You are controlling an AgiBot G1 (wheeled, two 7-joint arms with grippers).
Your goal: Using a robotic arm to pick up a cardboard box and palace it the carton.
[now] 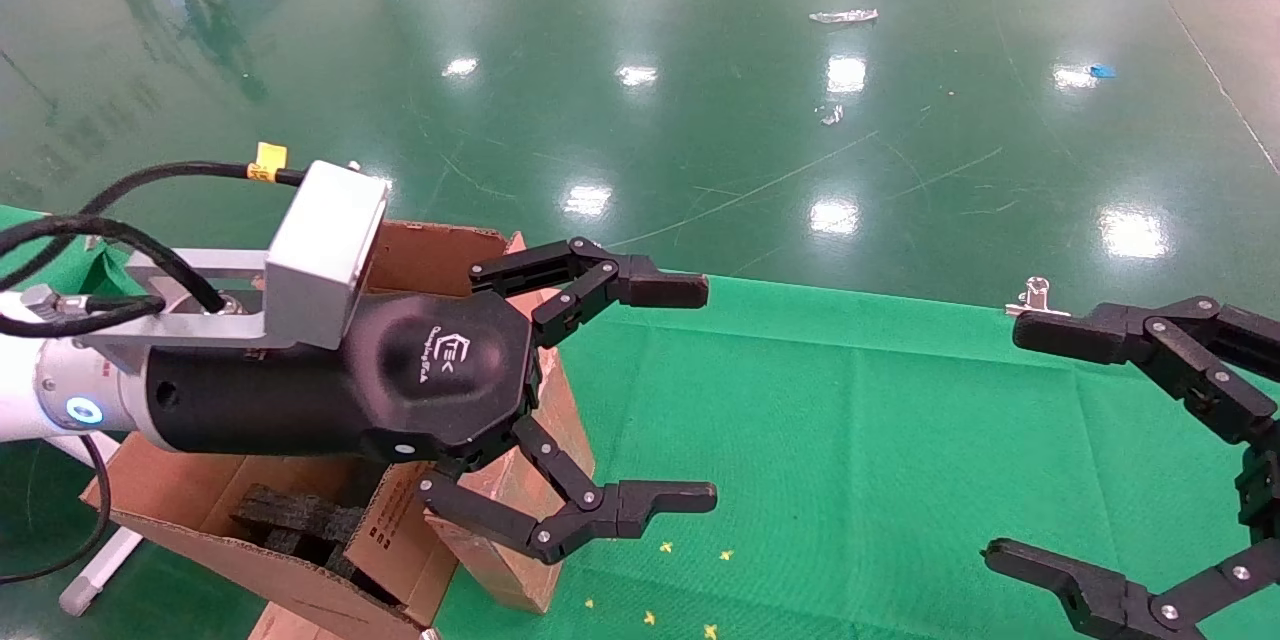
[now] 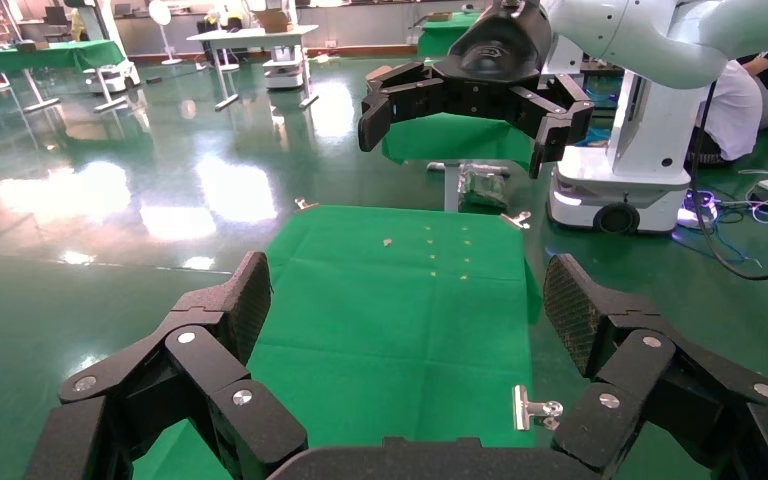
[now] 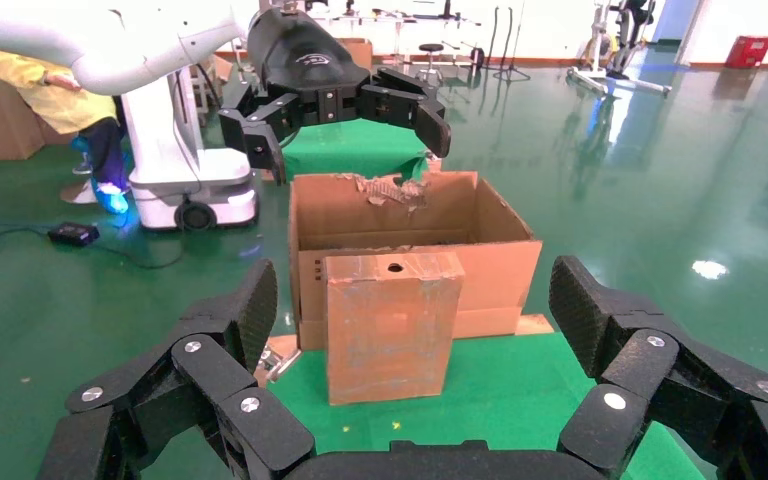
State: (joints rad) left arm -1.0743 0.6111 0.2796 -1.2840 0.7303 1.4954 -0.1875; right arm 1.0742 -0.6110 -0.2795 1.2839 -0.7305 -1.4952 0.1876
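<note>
This was a robotics lab or test hall: a wide glossy green floor stretched away, with green-covered benches and wheeled stands in the background, another white robot base nearby, and cables trailing across the floor.

Green cloth table: cardboard box upright at edge, beside carton
</note>
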